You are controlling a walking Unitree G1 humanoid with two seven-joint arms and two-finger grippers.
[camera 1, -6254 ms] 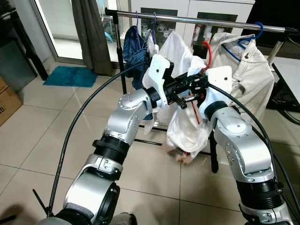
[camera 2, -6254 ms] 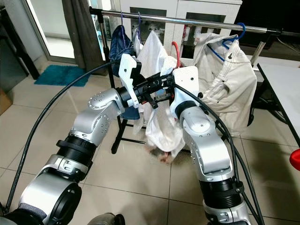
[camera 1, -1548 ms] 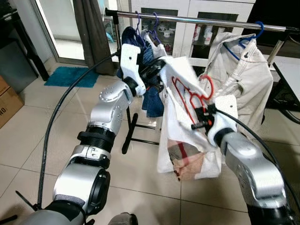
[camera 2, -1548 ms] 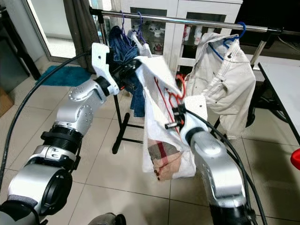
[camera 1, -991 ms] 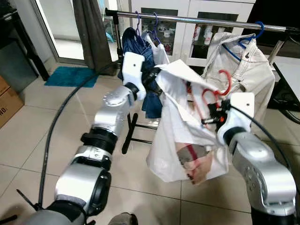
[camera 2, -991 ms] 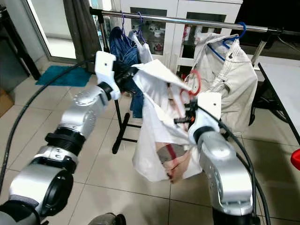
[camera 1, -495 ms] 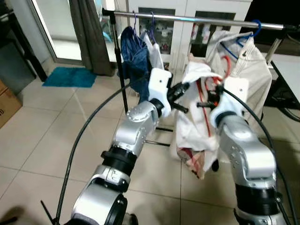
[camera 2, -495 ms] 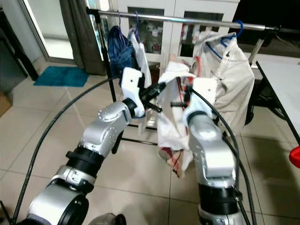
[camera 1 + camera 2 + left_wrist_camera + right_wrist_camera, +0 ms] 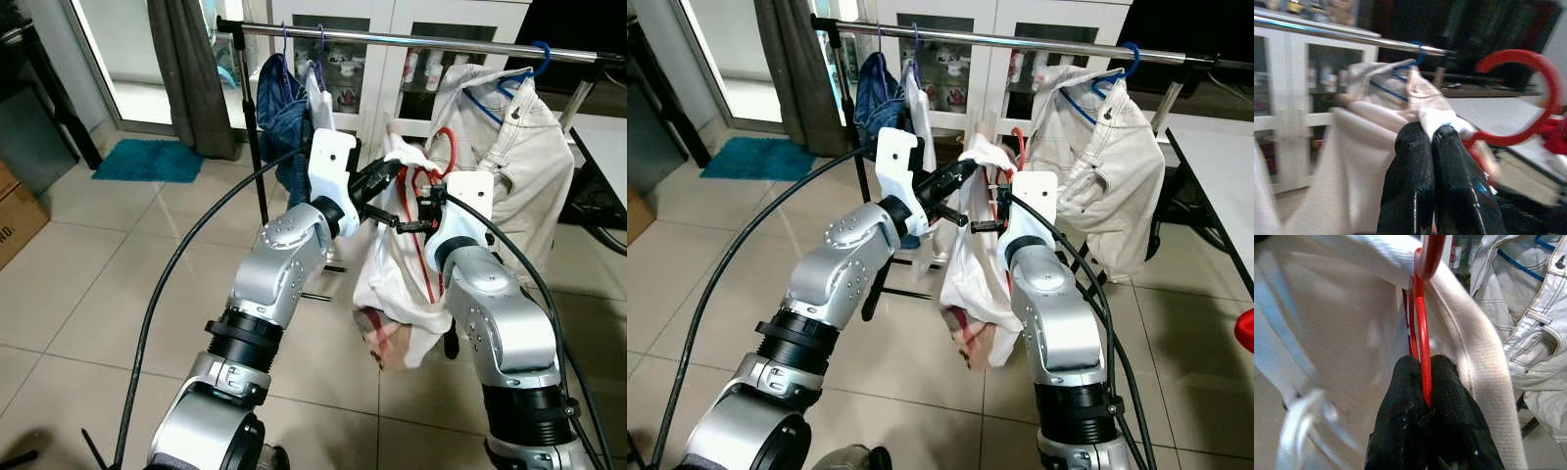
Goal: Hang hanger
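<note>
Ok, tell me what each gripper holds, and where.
Right gripper pinches the red hanger by its wire below the hook. Left gripper pinches the white garment at its collar.

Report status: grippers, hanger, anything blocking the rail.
Right gripper shut on red hanger. Left gripper shut on white garment. Hook below rail, unhung. Cream trousers close beside.

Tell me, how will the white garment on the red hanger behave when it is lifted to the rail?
The white garment looks floppy: it sags in folds. Probably light. It may slip on the thin red hanger, which the right gripper pinches.
</note>
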